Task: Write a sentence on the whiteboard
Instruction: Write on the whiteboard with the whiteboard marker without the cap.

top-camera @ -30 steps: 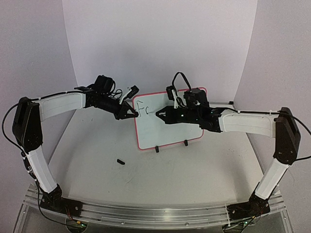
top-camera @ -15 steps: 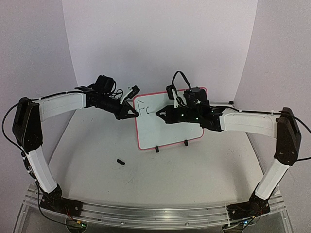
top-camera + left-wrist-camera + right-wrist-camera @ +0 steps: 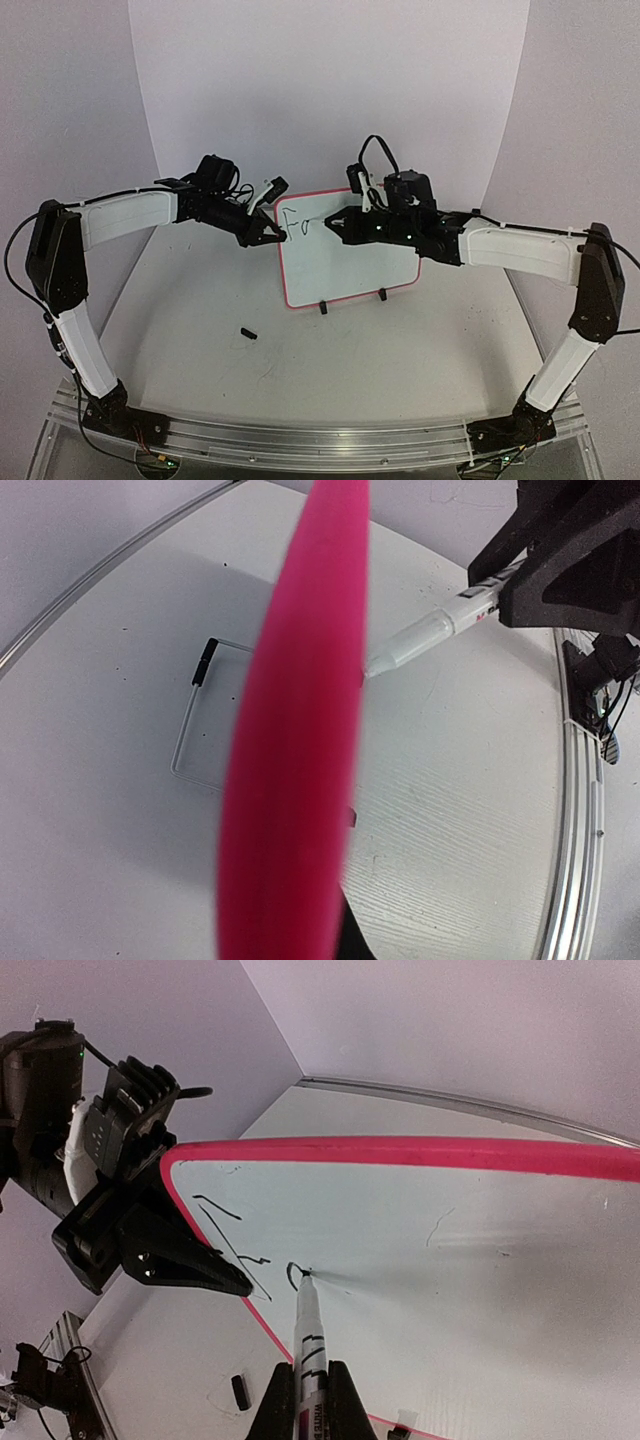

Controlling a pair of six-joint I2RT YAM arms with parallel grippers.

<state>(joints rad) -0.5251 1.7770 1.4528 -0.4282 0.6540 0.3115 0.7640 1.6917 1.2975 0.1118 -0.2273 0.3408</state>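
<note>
The whiteboard [image 3: 350, 262], white with a red-pink frame, stands on two black feet at mid-table. The sentence [image 3: 296, 225] is only an "F" and a partly drawn second letter at the top left; in the right wrist view [image 3: 235, 1230] these are thin dark strokes. My right gripper [image 3: 342, 224] is shut on a white marker [image 3: 310, 1340] whose tip touches the whiteboard [image 3: 460, 1250] at the second letter. My left gripper [image 3: 268, 236] is shut on the board's left edge. The left wrist view shows the pink frame [image 3: 300, 730] edge-on, with the marker [image 3: 430, 635] beyond it.
A small black marker cap [image 3: 248, 333] lies on the table in front of the board's left side; it also shows in the right wrist view [image 3: 238, 1391]. White walls curve round the back. A metal rail [image 3: 300, 440] runs along the near edge.
My right gripper has risen and moved a little right, carrying the marker tip up along the second letter's curve. The left gripper and the board have stayed in place.
</note>
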